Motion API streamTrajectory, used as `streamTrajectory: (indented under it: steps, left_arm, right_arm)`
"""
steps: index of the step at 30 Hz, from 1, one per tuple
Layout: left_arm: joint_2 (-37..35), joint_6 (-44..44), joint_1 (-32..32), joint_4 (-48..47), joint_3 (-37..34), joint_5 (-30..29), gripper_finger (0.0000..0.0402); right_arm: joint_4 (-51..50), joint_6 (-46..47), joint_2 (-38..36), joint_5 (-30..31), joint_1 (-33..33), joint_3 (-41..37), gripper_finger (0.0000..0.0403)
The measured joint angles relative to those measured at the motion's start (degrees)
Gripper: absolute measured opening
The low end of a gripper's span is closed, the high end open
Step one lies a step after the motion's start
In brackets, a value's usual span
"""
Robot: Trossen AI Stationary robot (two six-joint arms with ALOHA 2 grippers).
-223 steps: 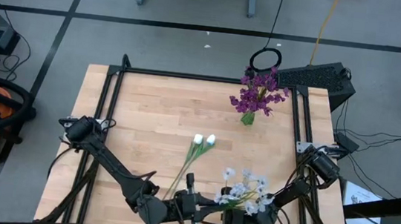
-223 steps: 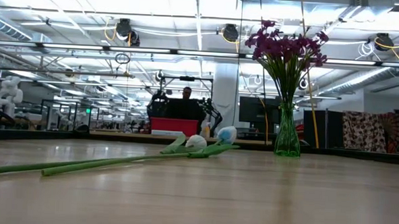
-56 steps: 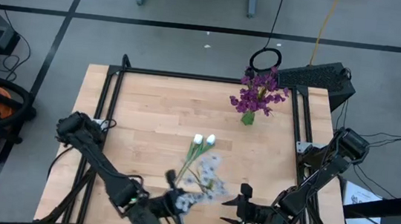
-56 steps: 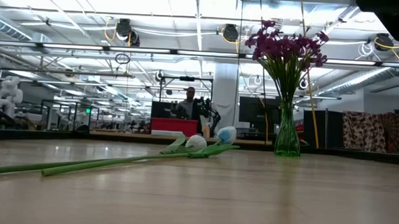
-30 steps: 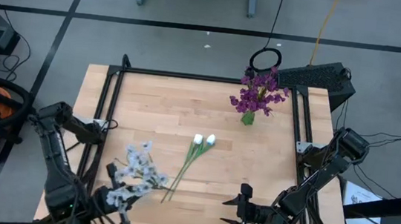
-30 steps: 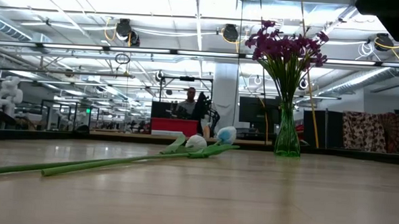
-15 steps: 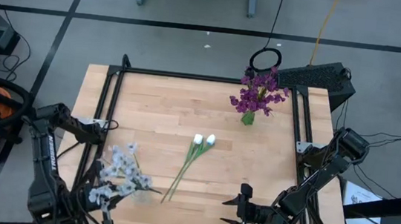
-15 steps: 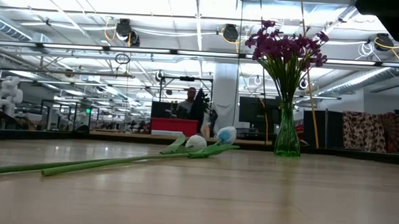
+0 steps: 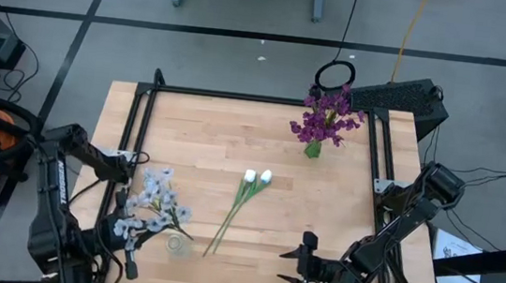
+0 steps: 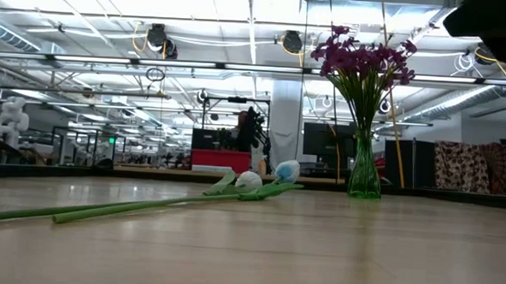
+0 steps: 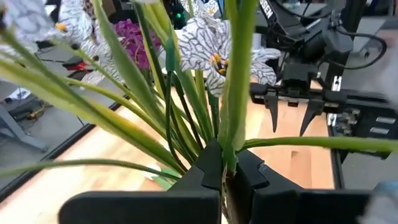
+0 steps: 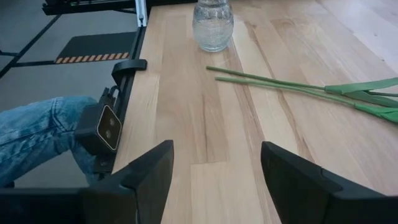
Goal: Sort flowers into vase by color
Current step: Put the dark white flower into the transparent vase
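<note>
My left gripper (image 9: pixel 128 234) hangs over the table's near left part, shut on the pale blue-white sprig (image 9: pixel 154 203), whose veined blossoms (image 11: pixel 208 43) fill the left wrist view. A clear glass vase (image 9: pixel 176 244) stands just right of it. Two white tulips (image 9: pixel 257 177) lie flat mid-table, their stems (image 12: pixel 280 84) running toward the near edge. The purple flowers (image 9: pixel 329 115) stand in a green vase (image 10: pixel 364 172) at the far right. My right gripper (image 9: pixel 303 267) waits open near the near edge, with nothing between its fingers (image 12: pixel 146 177). My left gripper pinches the sprig's bundled green stems (image 11: pixel 229 146) between its two fingers, at the bundle's lower end. The fingers come roughly level from the table's near left. Stems and leaves fan out above the fingers toward the far edge. The sprig is lifted clear of the table.
A black frame (image 9: pixel 239 98) borders the wooden table. A person's leg in jeans (image 12: pixel 37 127) shows beside the table's near edge, next to a small camera (image 12: pixel 106 127). Bare wood lies between the tulips and the green vase.
My left gripper has carried the sprig toward the table's left edge, and its wrist has turned. The blossoms have swung with it and now point toward the far edge, clear of the table. The clear glass vase, covered before, now shows beside the gripper.
</note>
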Motion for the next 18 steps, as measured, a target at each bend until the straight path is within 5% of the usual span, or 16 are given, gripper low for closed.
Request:
streamTrajectory:
  steps: [18]
  left_arm:
    - [-1.69, 2.42, -2.54, 2.36, 0.0, 5.39, 0.0003]
  right_arm:
    - [0.2, 0.45, 0.15, -0.15, -0.35, 0.0, 0.0233]
